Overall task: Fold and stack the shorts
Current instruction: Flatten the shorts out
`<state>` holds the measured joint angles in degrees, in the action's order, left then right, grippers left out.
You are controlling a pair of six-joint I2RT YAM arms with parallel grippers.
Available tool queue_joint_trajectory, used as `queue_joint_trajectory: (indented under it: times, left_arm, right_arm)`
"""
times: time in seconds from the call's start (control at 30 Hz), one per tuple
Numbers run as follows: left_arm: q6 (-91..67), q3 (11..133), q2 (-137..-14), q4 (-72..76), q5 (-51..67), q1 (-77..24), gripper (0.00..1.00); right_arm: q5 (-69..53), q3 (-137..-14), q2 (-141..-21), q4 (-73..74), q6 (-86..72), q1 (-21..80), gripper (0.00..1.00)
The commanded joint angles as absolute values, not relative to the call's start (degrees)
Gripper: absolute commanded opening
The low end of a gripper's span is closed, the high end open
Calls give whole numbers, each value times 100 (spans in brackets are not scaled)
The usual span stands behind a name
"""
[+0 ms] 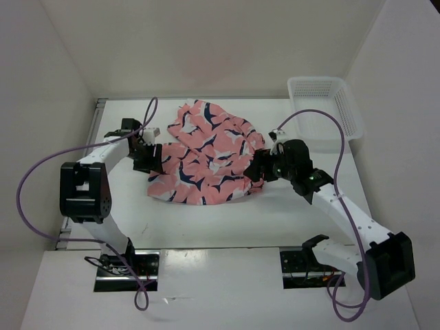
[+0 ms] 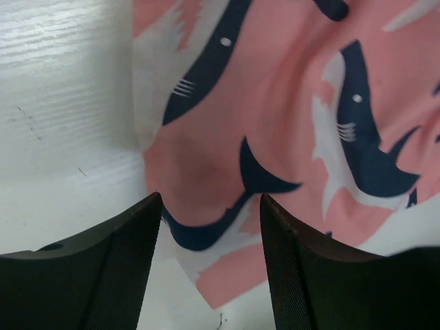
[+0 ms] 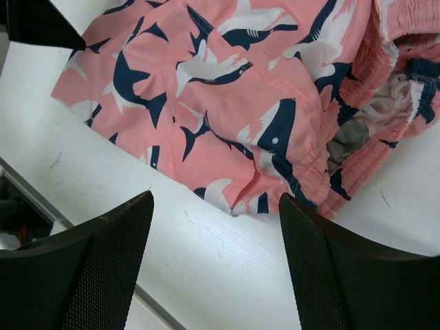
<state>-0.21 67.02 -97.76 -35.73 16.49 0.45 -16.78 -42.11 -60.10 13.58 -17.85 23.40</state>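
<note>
Fingers [image 2: 130,261] of the left gripper [image 2: 210,199] are standing apart and clamping nothing. The gap between them is showing a corner of the shorts [image 2: 275,124] lying flat on the white table [image 2: 62,137]. The cloth edge is sitting just ahead of the tips, and whether the tips are touching it is not clear.

The right gripper [image 3: 216,199] is hanging with its jaws spread wide and is also holding nothing. It is hovering over the right edge of the shorts. In the right wrist view the elastic waistband [image 3: 381,62] is bunching up at the right side, with pale lining [image 3: 395,103] showing inside the opening.

Seen from above, the salmon-pink shorts are lying crumpled and partly spread around the middle of the table. The left gripper is sitting at their left edge and the right gripper at their right edge, both arms reaching inward from the near side. A white mesh basket [image 1: 323,103] is sitting at the far right corner of the table, apart from the shorts. Purple cables [image 1: 31,179] are looping off both arms.
</note>
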Motion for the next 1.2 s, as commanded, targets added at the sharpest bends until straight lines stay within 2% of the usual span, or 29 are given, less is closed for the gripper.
queue_joint_trajectory:
  times: [0.0,0.17,0.3,0.53,0.57,0.73,0.77,0.8,0.9,0.93,1.0,1.03,1.17]
  left_arm:
    - [0,7013,-10063,-3112,1793,202,67]
    - [0,6943,-10169,-2918,1618,202,68]
    - [0,6891,-10599,-3050,1679,202,69]
    - [0,6776,-10792,-3006,1679,202,69]
    - [0,6776,-10880,-3006,1679,202,66]
    - [0,6776,-10951,-3181,2380,202,30]
    - [0,6776,-10882,-3269,2469,202,18]
    - [0,6837,-10820,-3417,2618,202,13]
    - [0,6838,-10557,-3699,2786,202,0]
    - [0,6838,-10460,-3770,2856,254,0]
    - [0,6899,-10110,-3997,2917,324,0]
    - [0,7004,-9986,-4051,2918,325,0]
    - [0,7925,-9502,-4279,2918,720,0]
  right_arm:
    - [-1565,-4640,-6573,1388,-2529,2250,78]
    - [-485,-4702,-6970,1723,-2961,2188,76]
    - [-536,-4447,-6768,1249,-3199,1960,76]
    - [-343,-4413,-6882,1319,-3067,1846,77]
    - [-438,-4343,-6951,1249,-3067,1846,77]
    - [-896,-4043,-7443,713,-3225,1793,75]
    - [-949,-4043,-7531,712,-3226,1793,72]
    - [-1062,-4043,-7611,712,-3278,1793,63]
    - [-1352,-4104,-7795,712,-3208,1793,42]
    - [-1414,-4174,-7796,712,-3130,1793,27]
    - [-1477,-4306,-7726,712,-2981,1793,14]
    - [-1477,-4376,-7673,799,-2927,1793,3]
    - [-1477,-5271,-7515,739,-2550,1653,0]
